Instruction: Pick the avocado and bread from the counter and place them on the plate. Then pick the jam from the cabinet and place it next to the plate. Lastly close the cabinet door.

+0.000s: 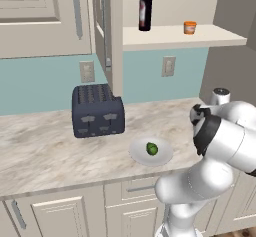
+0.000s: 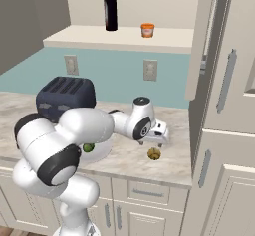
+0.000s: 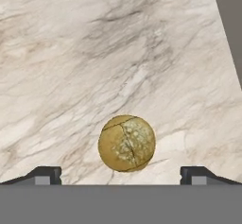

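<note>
Bread (image 3: 126, 143), one brown-tan roundish lump, lying loose on the bench (image 3: 94, 53) to the right of the plate (image 1: 137, 153), near the bench's right end. Avocado (image 1: 152, 148), green, already on the plate. Jam (image 1: 189, 27), orange jar, on the cabinet shelf (image 1: 165, 36) above the plate, beside a wine bottle (image 1: 145, 7); cabinet door (image 1: 107, 31) open. Toaster (image 1: 97, 110) behind the plate. Pincer (image 3: 120, 175): spread wide, empty, poised above the bread and touching nothing. Step in hand, by judgement: grasping the bread. Advice: centre the lump between the fingertips, descend straight, close gently so it neither rolls away nor crushes.
</note>
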{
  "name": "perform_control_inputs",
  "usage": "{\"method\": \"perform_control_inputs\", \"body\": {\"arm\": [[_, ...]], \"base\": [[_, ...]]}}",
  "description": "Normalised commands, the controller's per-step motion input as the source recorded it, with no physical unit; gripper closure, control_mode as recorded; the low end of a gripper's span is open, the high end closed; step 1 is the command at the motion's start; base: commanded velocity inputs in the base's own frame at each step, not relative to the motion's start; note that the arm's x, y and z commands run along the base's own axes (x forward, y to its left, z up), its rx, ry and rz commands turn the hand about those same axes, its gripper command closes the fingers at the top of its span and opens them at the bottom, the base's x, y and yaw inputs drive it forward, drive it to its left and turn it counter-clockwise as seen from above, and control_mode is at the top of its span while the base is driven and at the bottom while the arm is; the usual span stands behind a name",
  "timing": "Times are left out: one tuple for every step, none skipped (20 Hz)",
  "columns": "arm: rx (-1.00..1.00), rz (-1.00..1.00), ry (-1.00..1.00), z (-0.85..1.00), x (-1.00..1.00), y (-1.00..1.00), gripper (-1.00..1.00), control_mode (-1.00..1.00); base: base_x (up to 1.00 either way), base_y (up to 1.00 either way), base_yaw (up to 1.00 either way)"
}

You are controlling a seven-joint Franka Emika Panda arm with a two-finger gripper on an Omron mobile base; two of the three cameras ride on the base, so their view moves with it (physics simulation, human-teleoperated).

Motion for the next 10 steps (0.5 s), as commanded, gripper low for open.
{"method": "perform_control_inputs", "body": {"arm": [[-0.02,0.0,0.01,-0.2,0.0,0.0,-1.0,-1.0],[-0.01,0.0,0.02,-0.2,0.0,0.0,-1.0,-1.0],[0.0,0.0,0.03,-0.22,0.0,0.0,-1.0,-1.0],[0.0,0.0,0.02,-0.25,0.0,0.0,-1.0,-1.0],[-0.02,0.0,0.02,-0.34,0.0,0.0,-1.0,-1.0],[-0.04,0.0,0.02,-0.4,0.0,0.0,-1.0,-1.0],[-0.05,0.0,0.01,-0.39,0.0,-0.01,-1.0,-1.0],[-0.05,0.0,0.0,-0.34,0.0,-0.03,-1.0,-1.0],[-0.05,0.0,0.0,-0.32,0.0,-0.08,-1.0,-1.0],[-0.05,0.0,0.0,-0.3,0.0,-0.12,-1.0,-1.0]], "base": [[0.0,0.0,0.0],[0.0,0.0,0.0],[0.0,0.0,0.0],[0.0,0.0,0.0],[0.0,0.0,0.0],[0.0,0.0,0.0],[0.0,0.0,0.0],[0.0,0.0,0.0],[0.0,0.0,0.0],[0.0,0.0,0.0]]}}
